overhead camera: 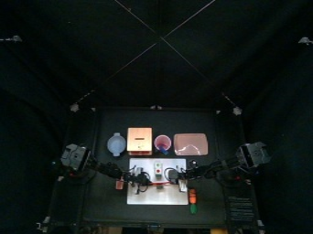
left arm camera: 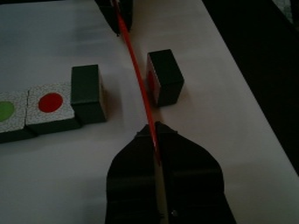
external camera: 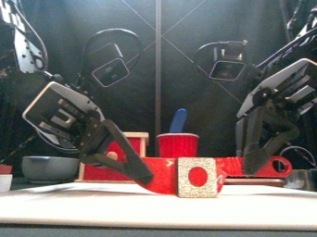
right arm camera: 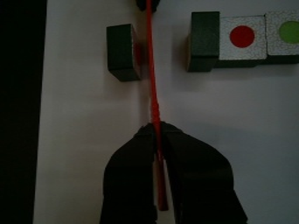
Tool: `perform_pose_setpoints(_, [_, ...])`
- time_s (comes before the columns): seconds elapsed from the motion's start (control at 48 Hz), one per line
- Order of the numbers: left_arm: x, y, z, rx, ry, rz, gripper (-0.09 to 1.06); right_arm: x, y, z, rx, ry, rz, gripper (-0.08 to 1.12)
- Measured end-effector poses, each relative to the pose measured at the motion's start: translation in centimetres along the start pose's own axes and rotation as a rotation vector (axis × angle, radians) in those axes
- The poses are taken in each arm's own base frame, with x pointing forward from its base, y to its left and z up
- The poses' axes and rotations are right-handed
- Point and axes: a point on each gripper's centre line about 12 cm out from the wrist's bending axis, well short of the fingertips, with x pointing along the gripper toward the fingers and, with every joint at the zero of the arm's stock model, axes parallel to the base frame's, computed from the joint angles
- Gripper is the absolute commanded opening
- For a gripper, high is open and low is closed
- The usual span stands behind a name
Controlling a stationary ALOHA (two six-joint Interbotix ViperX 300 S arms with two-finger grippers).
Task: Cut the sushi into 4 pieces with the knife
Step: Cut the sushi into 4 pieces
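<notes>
together left end effector (left arm camera: 149,133) and right end effector (right arm camera: 155,131) clamp the red knife (right arm camera: 149,79) between one sushi block (right arm camera: 119,51) and the other three.

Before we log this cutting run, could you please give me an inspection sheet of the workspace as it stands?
Surface: white cutting board, carrying the sushi.
Job's things: red knife on edge in the gap between one cut-off sushi block and the other three; all cuts done.
Clutter: blue-grey bowl, wooden box, red cup holding a blue knife, and pink tray, in a row behind the board.
Grippers: left gripper and right gripper, jaws shut on opposite ends of the red knife.
Cables: black ones along the robot arms.
Surroundings: black curtain behind.
</notes>
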Motion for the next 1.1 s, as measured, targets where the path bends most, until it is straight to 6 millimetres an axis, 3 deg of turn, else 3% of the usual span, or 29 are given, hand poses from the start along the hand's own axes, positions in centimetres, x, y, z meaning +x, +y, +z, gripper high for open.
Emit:
perform_pose_setpoints(0.229, [-0.6, 1.7, 0.6, -0.001, -0.009, 0.025, 0.23, -0.2, -0.9, 0.2, 0.0, -0.006, -0.017, 0.11])
perform_pose_setpoints(0.5, [-1.0, 1.4, 1.1, 0.018, -0.018, 0.013, 0.29, -0.4, -0.9, 0.4, 0.006, -0.012, -0.018, 0.11])
perform_pose_setpoints(0.917, [-3.0, -0.5, 3.4, 0.047, -0.088, -0.034, 0.72, -2.5, 0.5, 1.4, -0.02, -0.024, 0.012, 0.11])
perform_pose_setpoints(1.104, [-4.5, -0.6, 4.5, 0.043, -0.127, -0.037, 0.8, -4.1, 0.4, 1.0, -0.022, -0.008, 0.011, 0.11])
